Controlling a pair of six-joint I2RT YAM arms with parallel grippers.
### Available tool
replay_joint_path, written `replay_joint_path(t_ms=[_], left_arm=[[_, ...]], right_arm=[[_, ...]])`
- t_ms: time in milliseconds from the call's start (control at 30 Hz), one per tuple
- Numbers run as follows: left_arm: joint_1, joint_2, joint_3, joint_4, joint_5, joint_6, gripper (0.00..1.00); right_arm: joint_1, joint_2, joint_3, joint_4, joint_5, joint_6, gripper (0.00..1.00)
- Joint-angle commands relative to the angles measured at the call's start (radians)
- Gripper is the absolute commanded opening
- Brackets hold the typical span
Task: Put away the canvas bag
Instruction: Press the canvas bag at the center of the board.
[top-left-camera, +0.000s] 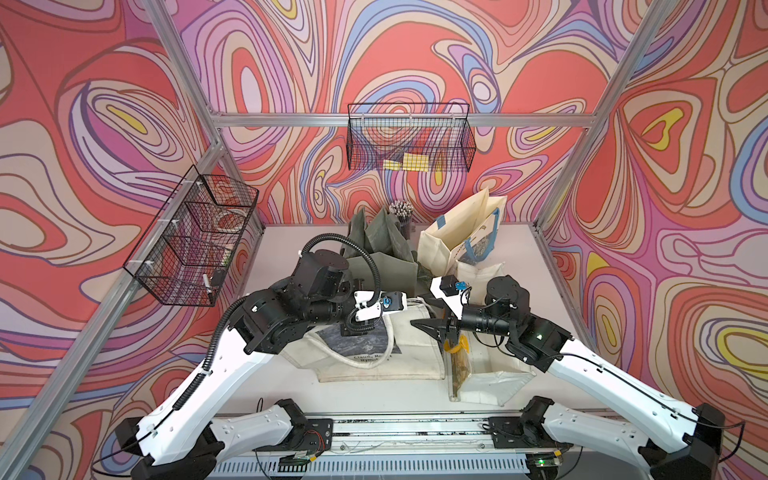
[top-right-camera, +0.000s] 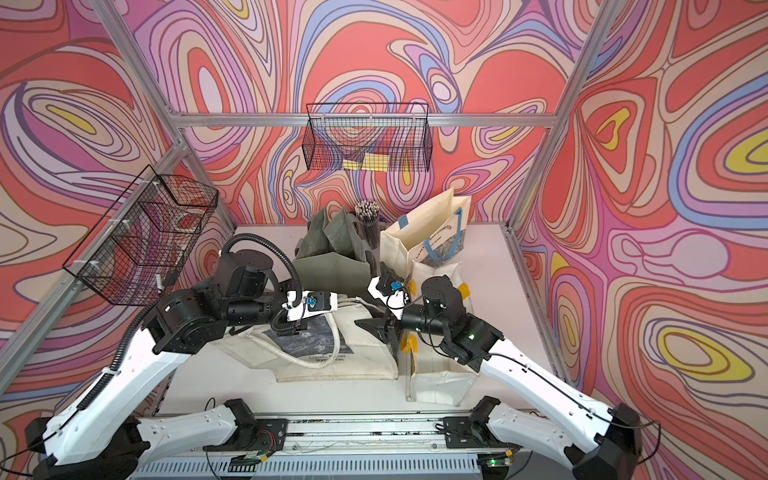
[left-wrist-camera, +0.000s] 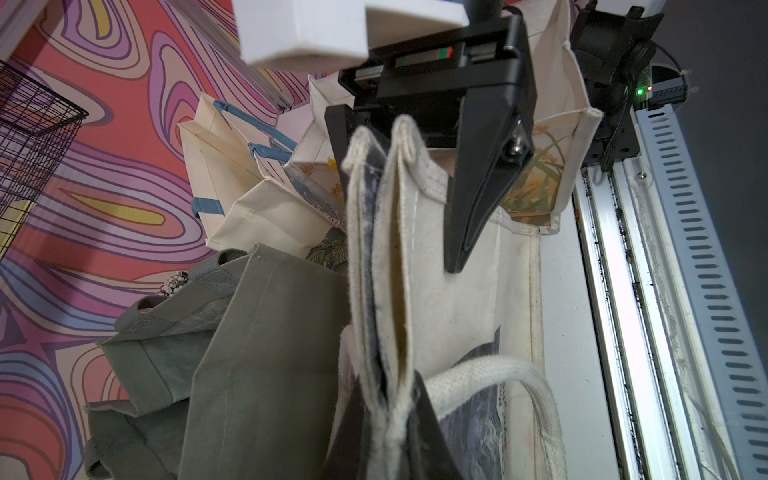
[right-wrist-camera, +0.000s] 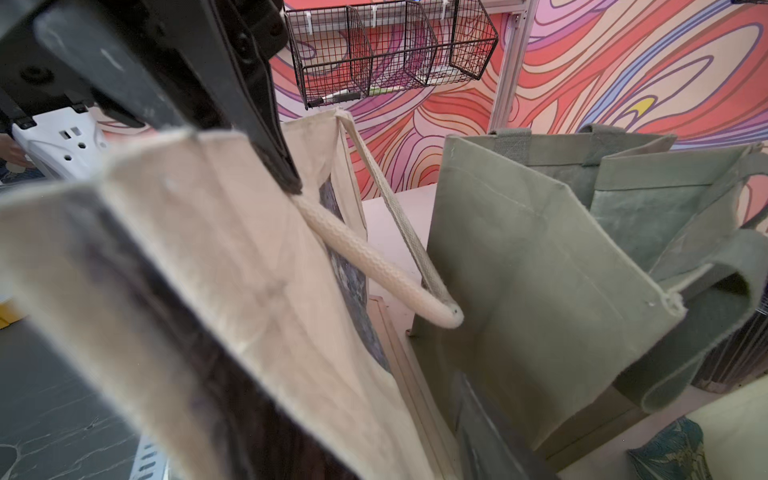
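On the near part of the white surface (top-left-camera: 374, 395), the Monet-print canvas bag (top-left-camera: 415, 357) lies slumped, its rope handle (top-left-camera: 389, 340) looped across the print. The left gripper (left-wrist-camera: 390, 403) is clamped on a doubled fold of the bag's top hem, apparently to keep the limp cloth gathered and raised rather than spread flat. Opposite it, the right gripper (top-left-camera: 430, 327) stands with its jaws well apart astride the same hem. Cloth runs between the jaws but is not pinched, and the gripper seems placed to take a hold there. Just beside the bag, on the robot's right, rests a floral-print tote (top-left-camera: 486, 374). Farther back, olive-green bags (top-left-camera: 374, 249) and a cream bag with blue handles (top-left-camera: 461, 232) stand upright together near a cup of pencil-like sticks (top-left-camera: 402, 216), which is likely the row this bag is meant to join. Beyond them, one wire basket (top-left-camera: 409, 141) hangs on the back wall and a divided wire basket (top-left-camera: 195, 241) hangs on the left frame
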Motion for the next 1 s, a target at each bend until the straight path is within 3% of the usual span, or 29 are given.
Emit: replay_joint_path(t_ms=[0, 233, 700, 967], left_arm=[[0.037, -0.026, 0.05, 0.006, 0.058, 0.069, 0.0], [0.115, -0.038, 0.085, 0.025, 0.101, 0.074, 0.0], [0.218, -0.059, 0.088, 0.128, 0.111, 0.013, 0.0], [0.259, -0.058, 0.083, 0.186, 0.079, -0.027, 0.0]], right_arm=[[0.001, 0.006, -0.025, 0.025, -0.034, 0.028, 0.67], [0.001, 0.017, -0.064, 0.063, -0.07, 0.077, 0.61], [0.0, 0.137, -0.056, 0.128, -0.095, 0.091, 0.65], [0.001, 0.156, -0.061, 0.135, -0.076, 0.094, 0.35]])
